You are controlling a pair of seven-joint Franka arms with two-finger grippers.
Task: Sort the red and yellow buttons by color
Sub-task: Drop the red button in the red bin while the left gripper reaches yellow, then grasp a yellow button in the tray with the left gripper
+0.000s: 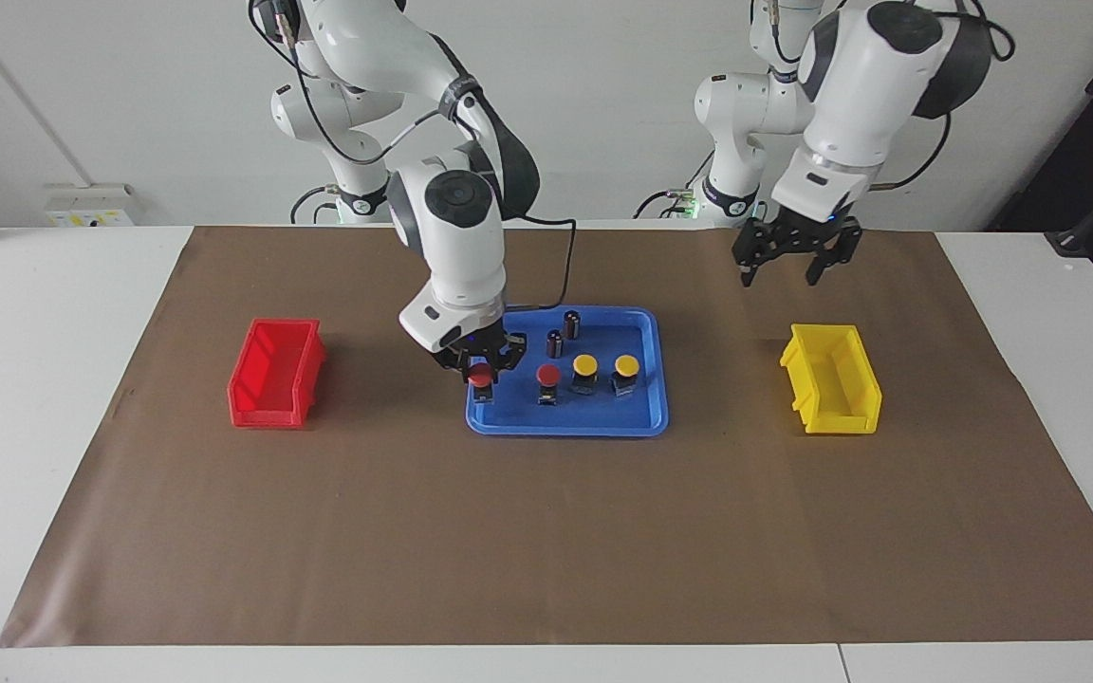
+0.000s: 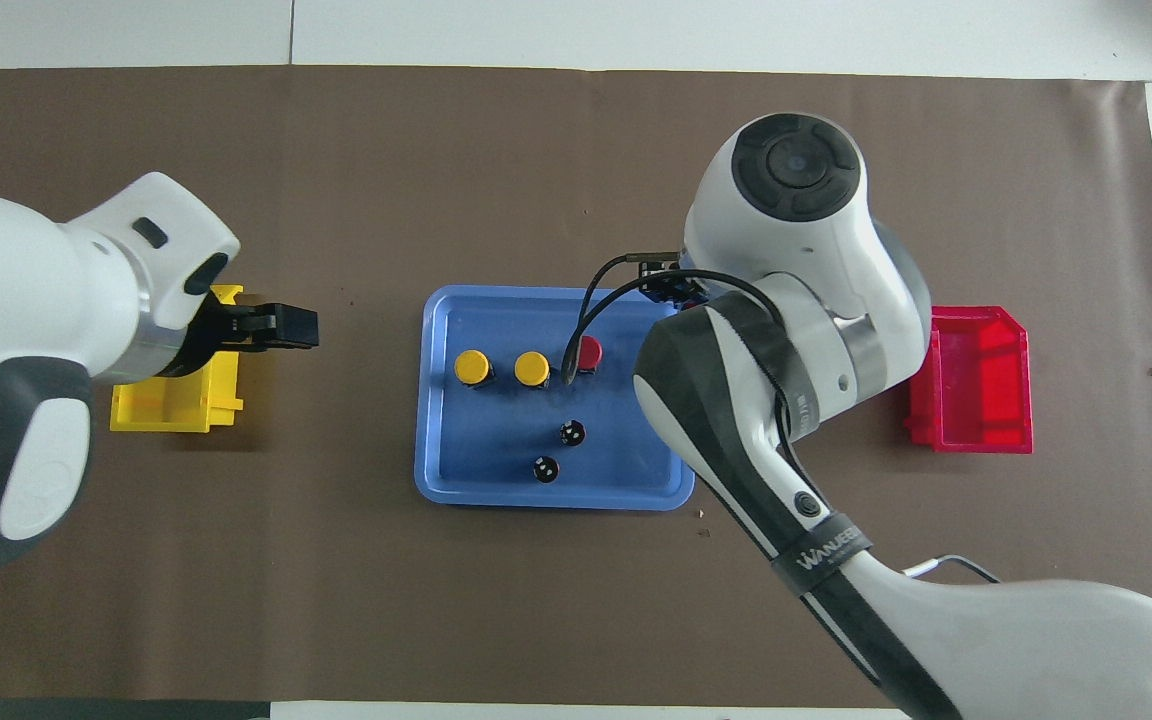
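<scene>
Three buttons stand in a row in the blue tray (image 1: pixel 565 425). My right gripper (image 1: pixel 482 372) holds a red button (image 1: pixel 481 377) above the tray's end toward the right arm's side, and that button's base is clear of the tray. The right arm hides this button in the overhead view. The second red button (image 1: pixel 547 376) (image 2: pixel 588 352) and two yellow buttons (image 1: pixel 585 365) (image 1: pixel 626 365) (image 2: pixel 532 368) (image 2: pixel 472 367) stand free. My left gripper (image 1: pixel 787 267) (image 2: pixel 281 327) is open and empty, raised over the mat beside the yellow bin (image 1: pixel 831 379).
Two dark capless cylinders (image 1: pixel 571 323) (image 1: pixel 554 342) stand in the tray nearer the robots than the row. A red bin (image 1: pixel 276 375) (image 2: pixel 971 380) sits toward the right arm's end of the brown mat. The yellow bin (image 2: pixel 176 405) sits toward the left arm's end.
</scene>
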